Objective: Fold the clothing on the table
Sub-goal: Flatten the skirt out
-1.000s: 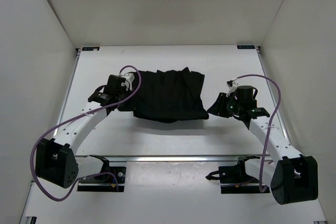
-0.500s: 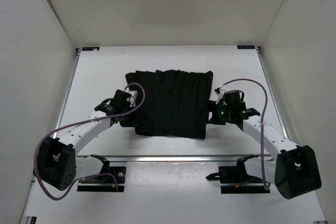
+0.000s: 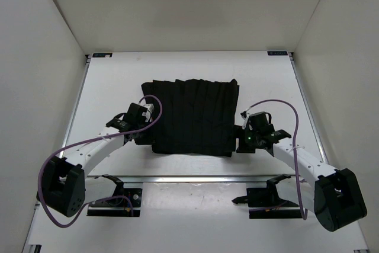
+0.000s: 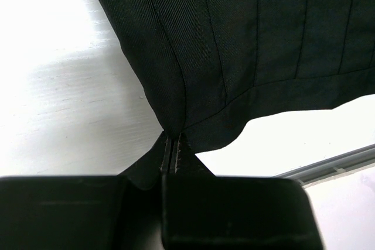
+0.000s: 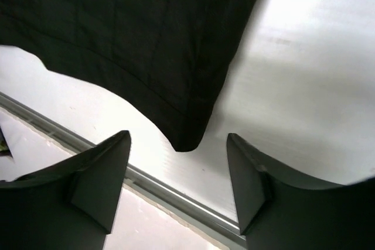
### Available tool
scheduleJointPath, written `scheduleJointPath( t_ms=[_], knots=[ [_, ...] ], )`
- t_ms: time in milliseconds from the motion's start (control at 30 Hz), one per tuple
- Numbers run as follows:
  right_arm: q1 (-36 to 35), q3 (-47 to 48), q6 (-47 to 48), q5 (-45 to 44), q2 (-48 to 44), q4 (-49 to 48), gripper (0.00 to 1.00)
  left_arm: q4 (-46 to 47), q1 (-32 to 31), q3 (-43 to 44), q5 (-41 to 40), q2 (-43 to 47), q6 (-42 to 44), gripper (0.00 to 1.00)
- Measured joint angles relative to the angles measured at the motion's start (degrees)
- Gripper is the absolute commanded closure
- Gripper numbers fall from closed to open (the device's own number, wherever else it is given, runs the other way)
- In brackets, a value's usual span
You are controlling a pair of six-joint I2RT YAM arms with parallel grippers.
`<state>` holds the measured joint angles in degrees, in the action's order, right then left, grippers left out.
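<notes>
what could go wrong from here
The left claw is shut on one near corner of the pleated black skirt; the right claw is open, its corner free, so a one-sided pull may skew the fold. The near hem lies close to the metal rail and might snag.

White table (image 3: 106,87) with black pleated clothing (image 3: 192,117), apparently flat, mid-surface.

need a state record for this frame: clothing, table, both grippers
clothing: black, pleated, spread flat in a rough rectangle
table: white, clothing lies around its middle
left gripper: shut, fingers pinching the clothing's near left corner
right gripper: open, fingers either side of the near right corner, not touching it
near right corner: lies on the table, close to the front rail
</notes>
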<state>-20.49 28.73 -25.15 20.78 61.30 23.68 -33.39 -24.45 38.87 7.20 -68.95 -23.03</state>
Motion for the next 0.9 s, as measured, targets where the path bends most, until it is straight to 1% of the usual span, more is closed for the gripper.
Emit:
scheduleJointPath(
  t_ms=[133, 167, 200, 233, 400, 467, 500, 667, 767, 833, 900],
  knots=[
    [-2.1, -2.5, -2.0, -0.3, 1.7, -1.3, 0.47, 0.0, 0.0, -0.3, -0.4, 0.0, -0.2, 1.00],
    [-2.6, -2.6, -2.5, -0.3, 2.6, -1.7, 0.52, 0.0, 0.0, -0.3, -0.4, 0.0, -0.2, 1.00],
    [-3.1, -2.5, -2.9, -0.3, 3.3, -2.6, 0.54, 0.0, 0.0, -0.3, -0.4, 0.0, -0.2, 1.00],
    [-3.4, -2.3, -3.2, -0.5, 3.9, -3.3, 0.60, 0.0, 0.0, -0.3, -0.5, 0.0, -0.2, 1.00],
    [-3.2, -1.5, -3.3, -1.2, 7.2, -5.0, 0.82, 0.0, 0.1, -0.6, -0.6, 0.0, -0.2, 1.00],
    [-2.8, -1.2, -3.1, -1.5, 8.0, -5.1, 0.96, 0.1, 0.4, -0.9, -0.7, 0.0, -0.2, 1.00],
    [-2.5, -1.0, -3.0, -1.6, 8.5, -5.1, 1.00, 0.0, 0.6, -1.0, -0.7, 0.0, -0.3, 1.00],
    [-0.9, 1.2, -3.0, -1.4, 10.4, -5.1, 1.00, 0.8, 1.7, -1.0, -0.7, -0.7, -0.4, 1.00],
    [1.2, 5.8, -2.1, -0.7, 12.5, -4.7, 1.00, 0.9, 3.2, 1.1, -0.5, -3.3, 0.2, 1.00],
    [3.2, 11.1, -0.9, -0.2, 15.0, -4.5, 1.00, 0.8, 4.7, 4.8, -0.3, -6.9, 1.2, 1.00],
    [5.6, 19.3, 0.9, 0.3, 19.1, -4.2, 0.99, 0.3, 6.6, 12.5, 1.0, -13.0, 2.8, 1.00]
  ],
)
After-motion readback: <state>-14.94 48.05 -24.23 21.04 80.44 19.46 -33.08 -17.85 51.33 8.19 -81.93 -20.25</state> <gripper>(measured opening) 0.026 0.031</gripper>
